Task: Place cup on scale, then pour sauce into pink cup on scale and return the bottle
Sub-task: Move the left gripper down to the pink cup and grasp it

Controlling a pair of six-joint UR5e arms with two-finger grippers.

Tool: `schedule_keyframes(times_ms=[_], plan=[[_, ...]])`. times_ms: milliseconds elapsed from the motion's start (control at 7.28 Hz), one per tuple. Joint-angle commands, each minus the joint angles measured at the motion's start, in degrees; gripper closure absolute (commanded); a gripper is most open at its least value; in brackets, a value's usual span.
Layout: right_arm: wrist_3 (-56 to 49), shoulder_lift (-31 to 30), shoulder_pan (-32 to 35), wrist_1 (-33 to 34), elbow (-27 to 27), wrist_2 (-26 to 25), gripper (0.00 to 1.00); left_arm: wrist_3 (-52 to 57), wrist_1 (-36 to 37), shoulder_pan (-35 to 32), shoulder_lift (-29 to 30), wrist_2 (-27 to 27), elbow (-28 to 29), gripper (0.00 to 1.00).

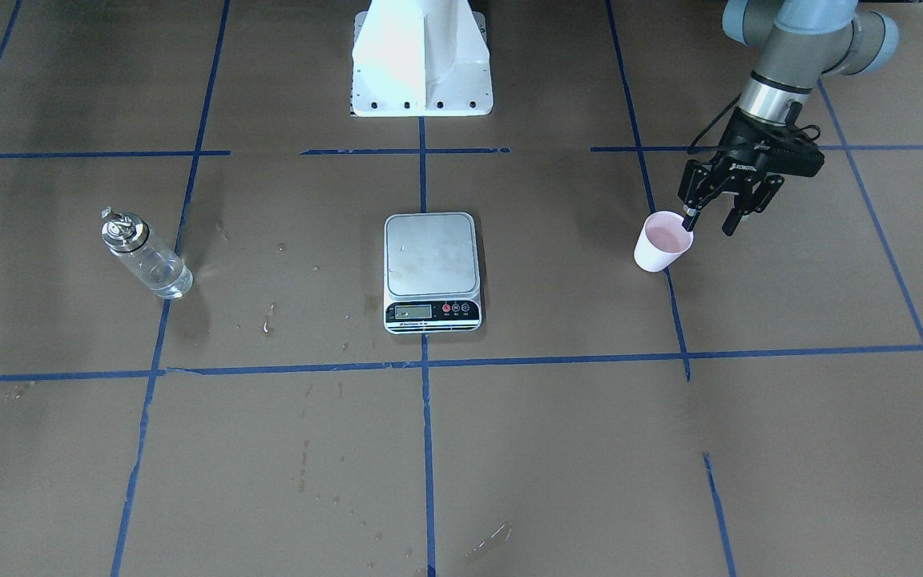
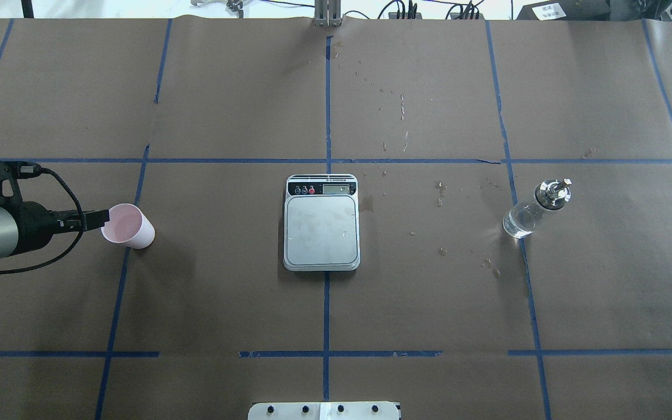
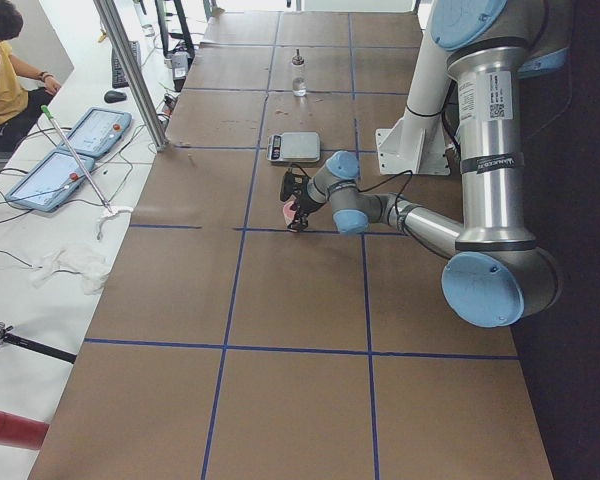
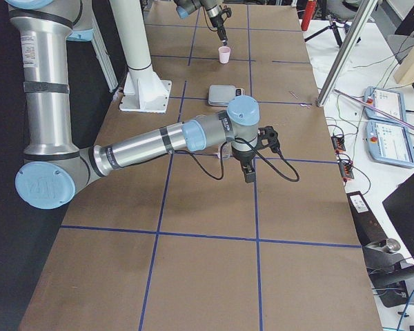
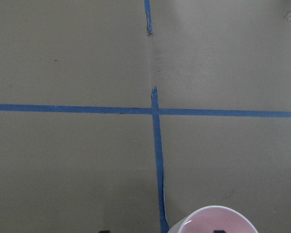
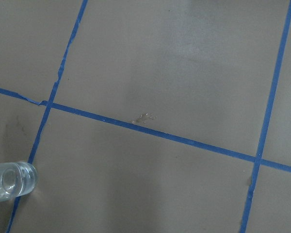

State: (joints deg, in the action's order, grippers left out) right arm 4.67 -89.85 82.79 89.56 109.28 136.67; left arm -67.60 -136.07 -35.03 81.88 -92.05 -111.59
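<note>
The pink cup stands upright on the brown surface toward the end on the robot's left, about midway between the near and far edges. Its pinker inside is open to view, and I can see nothing in it. The glass bottle stands toward the opposite end, a silver pour spout on top and clear liquid in its lower part. The kitchen scale lies at the middle of the surface, well apart from both, display side toward the far edge.

The left arm reaches in low from its end, wrist tilted down at the cup. The left hand is spread, with one fingertip at the rim and the other outside the wall, not clamped on it.

The right arm is held up and back at the end on the robot's right, with the right hand pointing down well away from the bottle. I cannot tell whether that hand is spread or clenched.
</note>
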Motion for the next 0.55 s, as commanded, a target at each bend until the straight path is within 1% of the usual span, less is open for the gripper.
schedule_keyframes(times_ms=[0, 137, 275, 412], plan=[[-0.1, -0.5, 0.0, 0.0, 0.1, 0.0, 0.0, -0.2, 0.4, 1.3, 0.5, 0.3, 0.3, 0.4], [-0.1, -0.5, 0.0, 0.0, 0.2, 0.0, 0.0, -0.2, 0.4, 1.5, 0.6, 0.3, 0.3, 0.4], [-0.1, -0.6, 0.0, 0.0, 0.2, 0.0, 0.0, -0.2, 0.4, 1.9, 0.6, 0.3, 0.4, 0.44], [-0.1, -0.5, 0.0, 0.0, 0.2, 0.0, 0.0, -0.2, 0.4, 2.1, 0.6, 0.3, 0.5, 0.59]])
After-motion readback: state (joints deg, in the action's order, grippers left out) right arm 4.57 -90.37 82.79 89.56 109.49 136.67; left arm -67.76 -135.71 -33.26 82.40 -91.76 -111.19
